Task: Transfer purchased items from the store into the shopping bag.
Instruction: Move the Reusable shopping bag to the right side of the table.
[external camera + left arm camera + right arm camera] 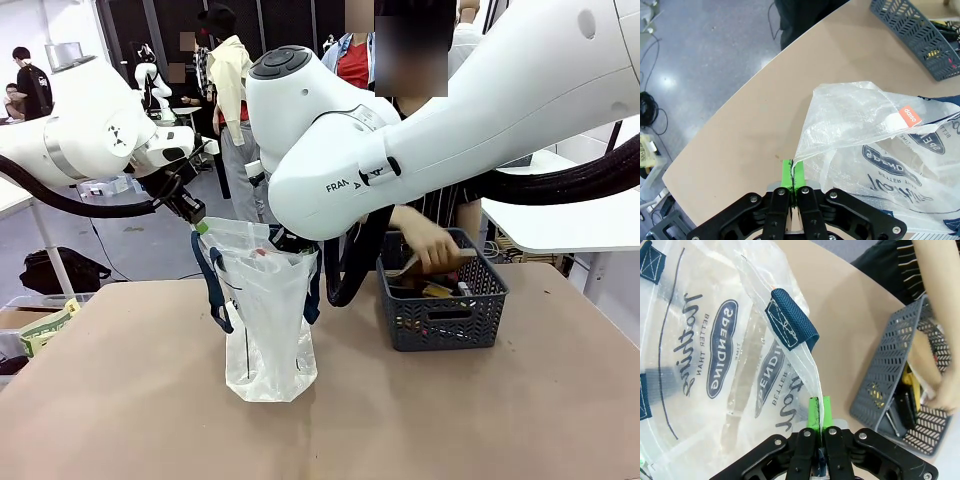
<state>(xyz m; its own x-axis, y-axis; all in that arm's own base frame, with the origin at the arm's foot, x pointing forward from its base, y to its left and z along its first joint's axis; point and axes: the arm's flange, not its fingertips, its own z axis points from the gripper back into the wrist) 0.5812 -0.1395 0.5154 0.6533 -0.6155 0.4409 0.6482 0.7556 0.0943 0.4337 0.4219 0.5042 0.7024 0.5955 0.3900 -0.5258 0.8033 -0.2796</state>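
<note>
The shopping bag (268, 320) stands upright on the table (120, 420). Its print can be read in the right wrist view: a navy oval with "SPENDING" and "BETTER THAN", next to a bigger handwritten word that I cannot read. In the left wrist view an orange tag (910, 115) at the bag's rim says "daiso". On the white arm above the bag the letters "FRAN" are visible.

The left gripper (791, 170) has its green pads pressed together on one edge of the bag's rim — the thin plastic goes in between them. The right gripper (818, 410) is pinched in the same way on the opposite rim, just beside a navy handle (790, 320). The mouth of the bag is held between the two grippers.

The basket (440, 320) is on the table near the bag, on the right gripper's side, not touching it. The person's hand (432, 248) is inside the basket, over the purchased items (910, 385) — yellow and dark pieces
</note>
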